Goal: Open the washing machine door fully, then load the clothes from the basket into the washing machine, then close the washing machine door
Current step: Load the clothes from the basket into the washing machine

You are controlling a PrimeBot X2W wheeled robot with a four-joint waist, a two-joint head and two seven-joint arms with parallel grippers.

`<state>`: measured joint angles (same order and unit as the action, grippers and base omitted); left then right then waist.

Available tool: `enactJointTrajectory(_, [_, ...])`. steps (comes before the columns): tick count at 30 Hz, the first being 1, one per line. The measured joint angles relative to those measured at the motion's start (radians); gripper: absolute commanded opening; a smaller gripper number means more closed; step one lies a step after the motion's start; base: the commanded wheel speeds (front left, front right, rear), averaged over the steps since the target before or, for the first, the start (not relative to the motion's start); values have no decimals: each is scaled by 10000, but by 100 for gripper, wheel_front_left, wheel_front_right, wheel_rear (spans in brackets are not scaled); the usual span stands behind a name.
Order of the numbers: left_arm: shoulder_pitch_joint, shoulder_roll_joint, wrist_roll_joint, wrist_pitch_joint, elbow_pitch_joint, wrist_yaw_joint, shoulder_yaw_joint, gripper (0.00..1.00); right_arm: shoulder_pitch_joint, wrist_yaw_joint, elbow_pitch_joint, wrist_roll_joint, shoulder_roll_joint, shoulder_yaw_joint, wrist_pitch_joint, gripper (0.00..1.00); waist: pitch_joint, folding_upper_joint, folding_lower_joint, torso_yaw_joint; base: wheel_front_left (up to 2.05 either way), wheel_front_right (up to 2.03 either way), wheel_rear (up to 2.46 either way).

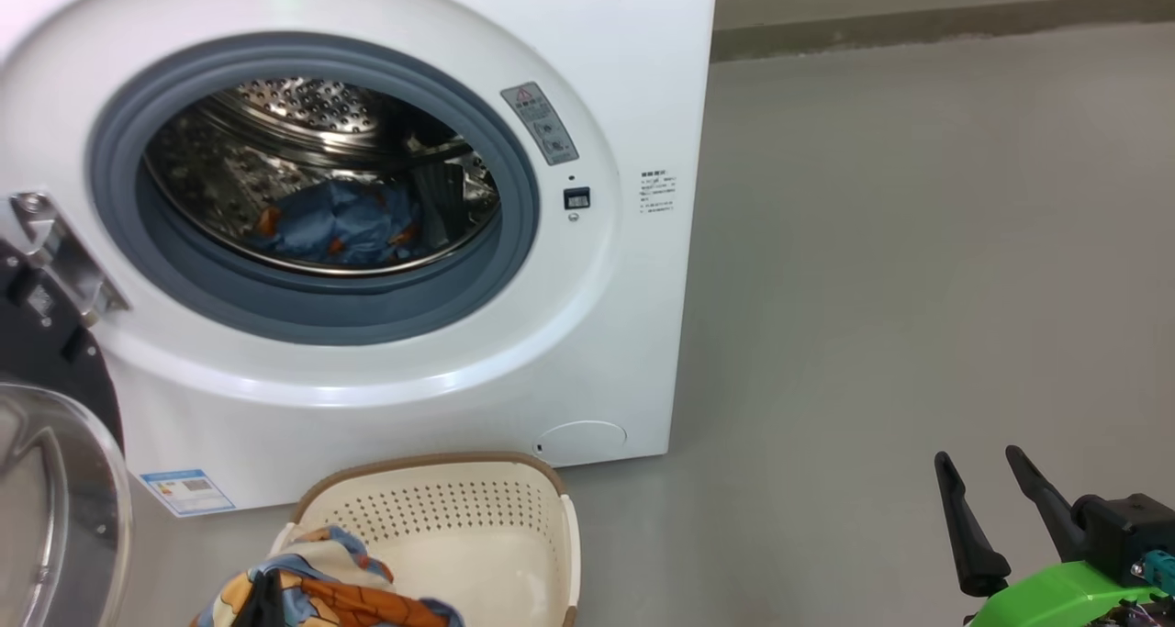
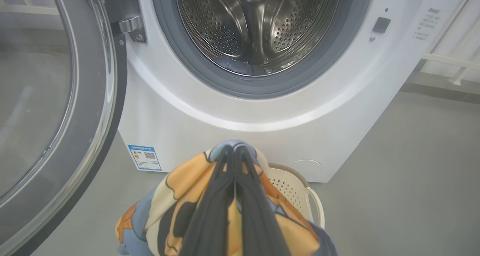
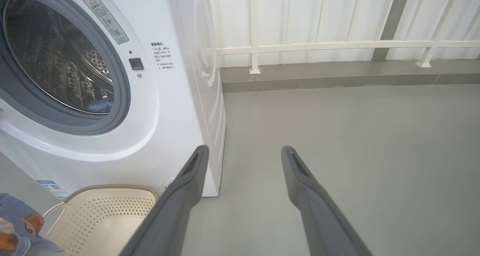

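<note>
The washing machine [image 1: 597,333] fills the head view from 9 o'clock up to 12 o'clock. Its door [image 1: 55,480] stands wide open at 8 o'clock. It has a black ring and a clear glass bowl, and it hangs on a shiny hinge [image 1: 55,251]. You can see right into the steel drum [image 1: 312,104]. At the bottom of the drum lies a blue piece [image 1: 340,223] with bits of orange on it.

The basket [image 1: 459,508] stands on the floor [image 1: 918,241] at 6 o'clock, just in front of the machine. It is cream with little holes and a brown rim. Its far part looks bare inside. At its near left corner, about 7 o'clock, sits a bunch of clothes [image 1: 321,590] — blue, orange and cream.

The left gripper [image 2: 234,149] has that bunch. In the left wrist view its jaws are clenched tight on a fold of it, and the cloth hangs down behind and to both sides of the fingers [image 2: 210,211]. From there the drum is at 12 o'clock, the door at 9 o'clock, and the basket peeks out at 4 o'clock behind the cloth. I cannot tell if the bunch touches the bottom of the basket.

The right gripper [image 1: 978,457] is at 4 o'clock in the head view, well apart from the basket, over bare floor. Its jaws are released — spread wide with nothing between them. In the right wrist view the machine is at 10 o'clock, the basket at 7 o'clock, and a white railing [image 3: 337,46] at 1 o'clock.
</note>
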<state>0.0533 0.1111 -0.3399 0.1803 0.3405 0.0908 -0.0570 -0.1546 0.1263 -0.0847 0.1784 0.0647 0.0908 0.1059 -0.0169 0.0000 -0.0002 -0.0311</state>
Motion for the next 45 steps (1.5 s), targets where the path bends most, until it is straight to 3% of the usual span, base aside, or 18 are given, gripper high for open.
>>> enactJointTrajectory(26, [-82,150,-52,-234,-441,113,-267,0,-112,0,-52,69,-69,-123,-2,100,534,0,2,66,0,0,0])
enactJointTrajectory(45, [-3227,500,-454,-1051,899,-199,-372,0,793,0,123,123,-224,-295,-552,100,1981,0,3,-518,0,0,0])
